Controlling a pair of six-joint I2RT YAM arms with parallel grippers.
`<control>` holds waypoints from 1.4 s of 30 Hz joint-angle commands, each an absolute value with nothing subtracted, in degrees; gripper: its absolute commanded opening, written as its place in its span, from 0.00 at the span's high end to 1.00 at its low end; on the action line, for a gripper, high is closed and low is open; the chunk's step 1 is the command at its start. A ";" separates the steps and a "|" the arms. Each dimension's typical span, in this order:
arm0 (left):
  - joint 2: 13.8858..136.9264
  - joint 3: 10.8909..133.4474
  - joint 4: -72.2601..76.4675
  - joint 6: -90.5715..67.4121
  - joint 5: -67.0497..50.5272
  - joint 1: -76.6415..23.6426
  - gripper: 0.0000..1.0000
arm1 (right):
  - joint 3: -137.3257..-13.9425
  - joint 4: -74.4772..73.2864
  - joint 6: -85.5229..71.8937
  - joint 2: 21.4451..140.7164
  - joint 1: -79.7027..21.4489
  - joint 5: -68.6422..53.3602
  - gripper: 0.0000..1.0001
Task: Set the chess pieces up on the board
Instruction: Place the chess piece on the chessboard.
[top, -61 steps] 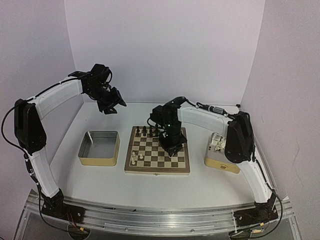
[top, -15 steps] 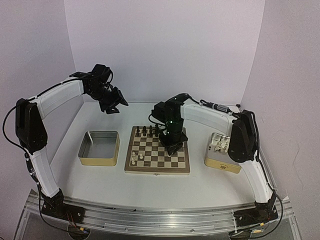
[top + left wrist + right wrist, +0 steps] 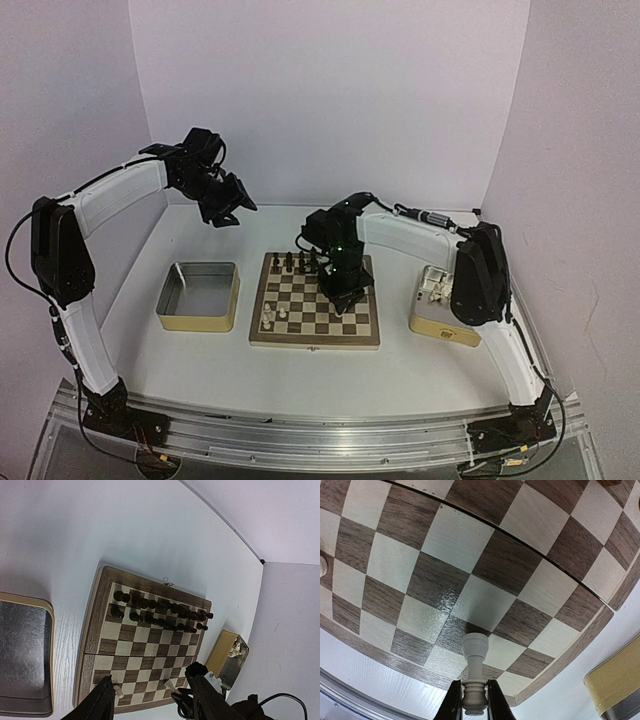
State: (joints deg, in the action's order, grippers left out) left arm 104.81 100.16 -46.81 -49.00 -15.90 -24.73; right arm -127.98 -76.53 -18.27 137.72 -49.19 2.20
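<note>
Pale lilac walls closed in a white tabletop, where the square wooden chessboard with light and dark brown squares lay between a left-hand rectangular metal tin with yellowish sides and a matching right-hand tin.

Over the last two seconds the right gripper had barely travelled. It had lifted a touch, then come down again over the board's right half. Its fingers were clenched on a small cream-white turned chess piece, pinched at the end nearest the wrist camera. The piece's wide end pointed at squares close to a corner of the board, but whether it touched the wood could not be told.

The left gripper had kept its place, raised high at the back left, fingers parted and bare.

Three other cream-white pieces stood near the board's near left corner. The dark brown-black pieces lined the far rows.

That small descent suggested a placement about to finish, with most of the white side not yet set.
</note>
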 commanded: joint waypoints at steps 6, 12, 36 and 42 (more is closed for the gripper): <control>105.17 101.48 -45.01 -49.14 -16.41 -24.70 0.47 | -130.71 -97.79 -18.25 139.54 -49.10 1.81 0.95; 105.42 101.88 -45.33 -48.96 -16.53 -24.74 0.47 | -131.76 -97.73 -18.19 140.05 -49.10 1.28 0.86; 105.32 104.11 -47.08 -47.25 -14.19 -25.41 0.45 | -135.26 -97.73 -18.00 135.21 -48.93 0.44 0.32; 110.27 113.51 -55.72 -41.59 -9.56 -31.70 0.46 | -135.68 -96.50 -19.73 126.97 -47.23 3.89 0.28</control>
